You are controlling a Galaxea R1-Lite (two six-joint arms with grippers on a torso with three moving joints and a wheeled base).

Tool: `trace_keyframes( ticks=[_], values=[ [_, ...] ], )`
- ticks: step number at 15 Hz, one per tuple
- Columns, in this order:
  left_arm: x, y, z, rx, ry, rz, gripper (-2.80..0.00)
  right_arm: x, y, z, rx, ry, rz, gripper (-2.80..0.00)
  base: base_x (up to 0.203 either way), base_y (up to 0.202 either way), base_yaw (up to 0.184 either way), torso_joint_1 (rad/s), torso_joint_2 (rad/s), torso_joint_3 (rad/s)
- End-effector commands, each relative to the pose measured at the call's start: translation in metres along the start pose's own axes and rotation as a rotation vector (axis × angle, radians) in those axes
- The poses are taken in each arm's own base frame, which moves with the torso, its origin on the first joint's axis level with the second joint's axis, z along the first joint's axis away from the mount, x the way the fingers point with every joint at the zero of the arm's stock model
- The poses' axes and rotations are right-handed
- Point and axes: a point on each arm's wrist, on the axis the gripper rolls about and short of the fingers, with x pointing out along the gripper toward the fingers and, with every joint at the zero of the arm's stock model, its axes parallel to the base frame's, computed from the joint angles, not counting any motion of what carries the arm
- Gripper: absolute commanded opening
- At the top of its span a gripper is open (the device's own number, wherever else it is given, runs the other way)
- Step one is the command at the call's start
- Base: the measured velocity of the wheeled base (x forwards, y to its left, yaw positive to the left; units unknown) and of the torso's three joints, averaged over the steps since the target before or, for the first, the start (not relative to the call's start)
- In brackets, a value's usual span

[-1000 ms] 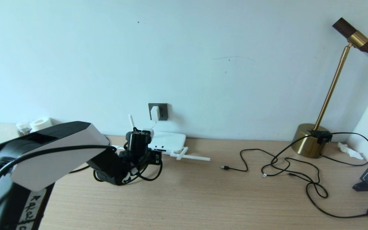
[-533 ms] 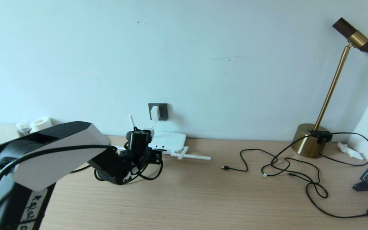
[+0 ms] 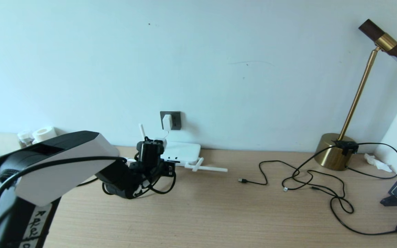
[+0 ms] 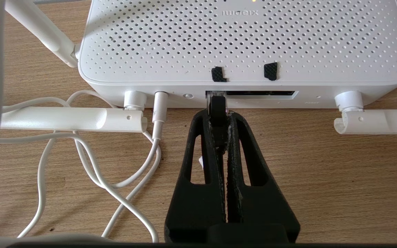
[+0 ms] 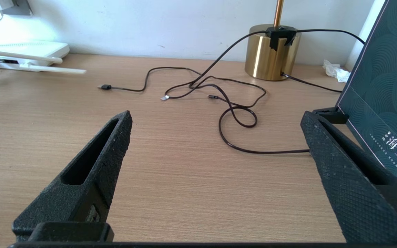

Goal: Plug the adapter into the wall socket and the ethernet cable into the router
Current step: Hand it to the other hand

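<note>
We are finding the ethernet cable (image 4: 218, 103) plug sitting at the router (image 4: 246, 44) port slot, pinched by the clamped left gripper (image 4: 218, 115), the adapter (image 3: 166, 121) sitting in the wall socket (image 3: 175, 120), the right gripper (image 5: 215, 134) spread wide.

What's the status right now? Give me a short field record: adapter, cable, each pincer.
adapter: plugged into the wall socket
ethernet cable: plug end at the left end of the router port slot; full seating unclear
left pincer: shut on the ethernet cable, at the router's front edge
right pincer: open, holding nothing, parked over the table
</note>
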Motion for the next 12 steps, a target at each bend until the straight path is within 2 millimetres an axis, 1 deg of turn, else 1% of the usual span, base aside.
trace_keyframes(
  ticks=[1, 12],
  values=[
    [0.0006, 0.0005, 0.0004, -0.002, -0.005, 0.003, -2.80, 0.0009, 0.0000, -0.0034, 0.000, 0.013, 0.001, 0.00, 0.000, 0.000, 0.000, 0.000, 0.00, 0.000],
    [0.0095, -0.0012, 0.0024, -0.005, -0.018, 0.009, -2.80, 0.0009, 0.0000, -0.0032, 0.000, 0.012, 0.001, 0.00, 0.000, 0.000, 0.000, 0.000, 0.00, 0.000]
  ],
)
